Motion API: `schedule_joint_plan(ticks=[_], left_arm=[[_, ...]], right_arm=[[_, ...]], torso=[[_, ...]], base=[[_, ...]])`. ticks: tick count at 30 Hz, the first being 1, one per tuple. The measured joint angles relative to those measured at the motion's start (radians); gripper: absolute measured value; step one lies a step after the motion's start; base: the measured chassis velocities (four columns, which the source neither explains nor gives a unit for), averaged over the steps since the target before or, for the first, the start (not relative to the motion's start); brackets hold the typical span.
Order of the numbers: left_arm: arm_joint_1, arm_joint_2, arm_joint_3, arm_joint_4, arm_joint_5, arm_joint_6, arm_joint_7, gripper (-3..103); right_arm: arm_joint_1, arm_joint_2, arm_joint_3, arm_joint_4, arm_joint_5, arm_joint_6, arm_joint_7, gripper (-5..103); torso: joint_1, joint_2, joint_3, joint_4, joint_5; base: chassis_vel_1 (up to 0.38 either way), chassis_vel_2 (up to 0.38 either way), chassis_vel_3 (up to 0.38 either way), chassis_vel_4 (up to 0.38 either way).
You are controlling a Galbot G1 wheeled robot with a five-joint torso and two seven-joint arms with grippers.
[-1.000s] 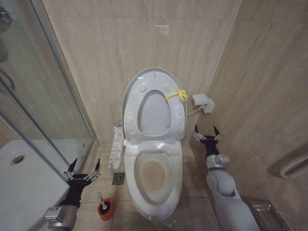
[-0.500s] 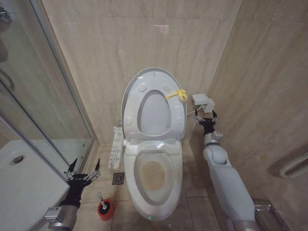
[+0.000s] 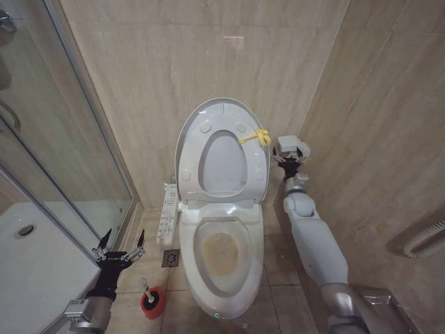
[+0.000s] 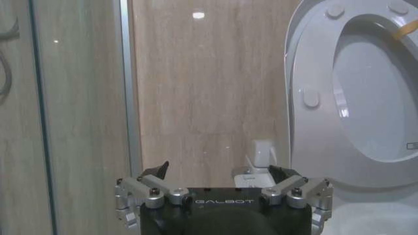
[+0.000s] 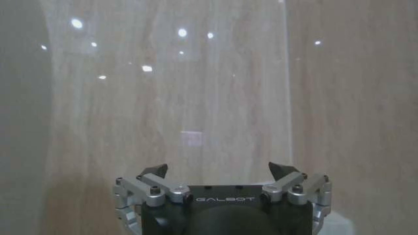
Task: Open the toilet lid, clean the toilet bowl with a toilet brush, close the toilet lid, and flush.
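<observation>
Lid: the toilet lid (image 3: 222,156) stands upright against the back wall, above the toilet bowl (image 3: 224,257). At the bowl's 8 o'clock, the toilet brush (image 3: 152,299) sits in its red holder on the floor. Left claw (image 3: 119,245) hovers near it, fingers apart. Right claw (image 3: 288,161), fingers apart, reaches toward the wall box (image 3: 292,147) at the lid's 3 o'clock.

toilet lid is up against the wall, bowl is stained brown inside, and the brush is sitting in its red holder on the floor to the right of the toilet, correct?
Not quite: the brush in its red holder stands on the floor to the left of the toilet, near the left pincer, as the head view shows. The rest holds: the lid is up against the wall and the bowl is stained brown inside.
</observation>
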Motion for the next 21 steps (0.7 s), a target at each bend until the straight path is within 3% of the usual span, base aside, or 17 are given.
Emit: schedule_joint_plan(ticks=[11, 13, 21], left_arm=[[0.000, 0.000, 0.000, 0.000, 0.000, 0.000, 0.000, 100], [0.000, 0.000, 0.000, 0.000, 0.000, 0.000, 0.000, 100], [0.000, 0.000, 0.000, 0.000, 0.000, 0.000, 0.000, 100]], right_arm=[[0.007, 0.045, -0.059, 0.019, 0.005, -0.010, 0.031, 100], [-0.007, 0.038, -0.081, 0.053, 0.019, -0.021, 0.042, 100], [-0.057, 0.001, -0.139, 0.146, 0.044, -0.042, 0.065, 100]], torso=[[0.000, 0.000, 0.000, 0.0001, 0.0000], [0.000, 0.000, 0.000, -0.0015, -0.0001], [0.000, 0.000, 0.000, 0.0001, 0.0001]], base=[[0.000, 0.000, 0.000, 0.000], [0.000, 0.000, 0.000, 0.000], [0.000, 0.000, 0.000, 0.000]])
